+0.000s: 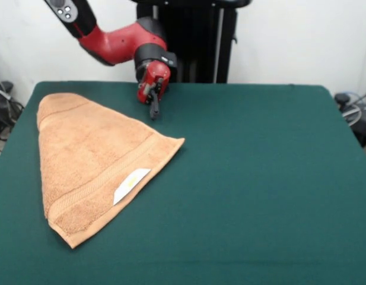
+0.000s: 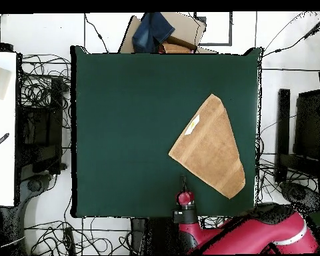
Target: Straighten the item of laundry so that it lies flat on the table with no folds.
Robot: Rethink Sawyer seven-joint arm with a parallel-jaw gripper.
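The item of laundry [image 1: 91, 159] is a light orange-tan terry towel folded into a rough triangle on the left part of the dark green table [image 1: 260, 178]. A white label with a yellow mark [image 1: 130, 184] shows near its front fold. From overhead the towel [image 2: 211, 147] lies toward the right side of the table [image 2: 123, 133]. My gripper [image 1: 154, 111] hangs just above the cloth near the far edge, a short way beyond the towel's upper fold and apart from it. Its fingers look pressed together with nothing between them. In the overhead view the gripper [image 2: 184, 181] points at the towel's near edge.
Cables and dark equipment [image 2: 43, 127] lie on the floor left of the table in the overhead view, with a white surface [image 2: 3, 127] beyond. A cardboard box with blue cloth [image 2: 164, 32] sits past the far edge. More equipment [image 2: 303, 140] stands on the right.
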